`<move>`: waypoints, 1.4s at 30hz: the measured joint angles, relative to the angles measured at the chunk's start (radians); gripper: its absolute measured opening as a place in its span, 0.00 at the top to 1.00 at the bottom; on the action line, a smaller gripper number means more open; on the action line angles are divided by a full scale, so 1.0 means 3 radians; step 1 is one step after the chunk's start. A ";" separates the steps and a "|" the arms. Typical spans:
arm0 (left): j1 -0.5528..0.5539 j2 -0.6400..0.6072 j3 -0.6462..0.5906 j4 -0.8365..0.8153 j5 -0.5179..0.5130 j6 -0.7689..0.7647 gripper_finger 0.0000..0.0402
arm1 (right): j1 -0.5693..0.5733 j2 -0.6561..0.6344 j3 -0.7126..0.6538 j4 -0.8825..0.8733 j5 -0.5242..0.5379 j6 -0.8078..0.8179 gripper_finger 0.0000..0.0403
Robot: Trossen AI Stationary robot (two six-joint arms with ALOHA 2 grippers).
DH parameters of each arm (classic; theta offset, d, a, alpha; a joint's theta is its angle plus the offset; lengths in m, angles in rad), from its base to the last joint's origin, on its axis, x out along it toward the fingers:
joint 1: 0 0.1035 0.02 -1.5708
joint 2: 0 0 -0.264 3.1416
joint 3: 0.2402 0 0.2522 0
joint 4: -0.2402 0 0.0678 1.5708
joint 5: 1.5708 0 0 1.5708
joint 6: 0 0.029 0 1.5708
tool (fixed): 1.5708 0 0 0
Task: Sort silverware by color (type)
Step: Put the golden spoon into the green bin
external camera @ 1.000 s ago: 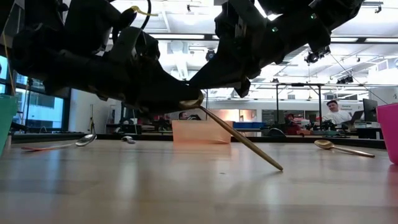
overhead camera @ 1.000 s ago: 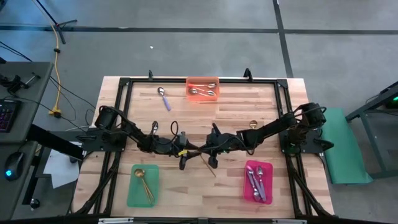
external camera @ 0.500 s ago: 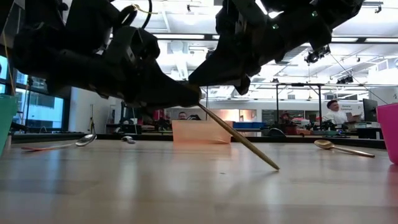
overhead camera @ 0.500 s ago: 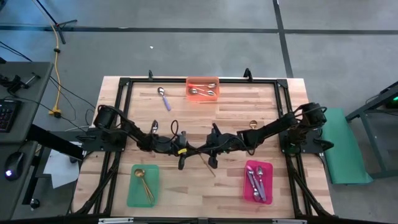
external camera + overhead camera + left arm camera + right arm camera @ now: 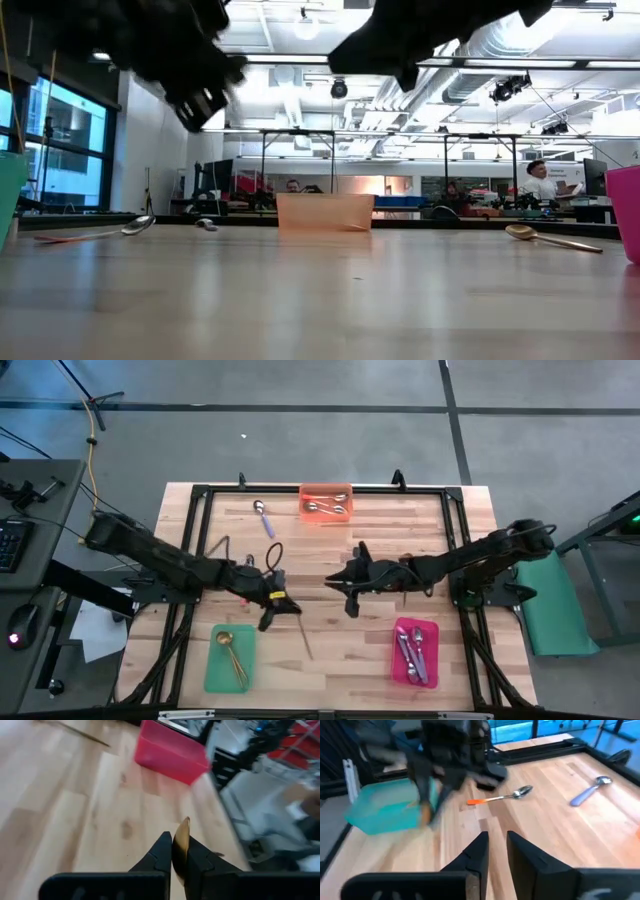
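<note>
My left gripper (image 5: pixel 272 612) is shut on a slim gold spoon (image 5: pixel 299 637) near the table's middle, right of the green tray (image 5: pixel 212 675). My right gripper (image 5: pixel 350 603) hangs open and empty a short way to the right; the right wrist view shows a gap between its fingers (image 5: pixel 481 851). A purple-handled spoon (image 5: pixel 264 517) lies flat at the far left. An orange-handled spoon (image 5: pixel 500 797) lies flat by the left arm. Another gold spoon (image 5: pixel 550 238) lies on the table's right side. My left gripper pinches the gold spoon's bowl end (image 5: pixel 183 832) between its two fingers, and the gold tip sticks out past the fingertips. From the fingers, the handle (image 5: pixel 305 648) slants toward the table's near right. No part of the spoon shows on the tabletop in the low view.
The orange tray (image 5: pixel 326 491) at the far middle holds spoons. The green tray holds a gold spoon (image 5: pixel 230 655). A pink tray (image 5: pixel 432 628) at the near right holds several spoons. A black frame (image 5: pixel 200 495) runs around the wooden table. Bare wood lies between the near trays.
My left gripper has shut on the gold spoon's bowl end, and my right gripper has let the spoon go. Both arms have risen. The left has carried the spoon toward the table's left, lifting its handle tip off the table. The right has drawn back to the right.
</note>
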 joint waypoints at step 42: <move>-0.2232 -0.1174 0.0141 -0.3441 -0.1035 -0.3405 0.99 | -0.0037 -0.0023 -0.0752 0.0734 -0.0049 -0.0422 1.00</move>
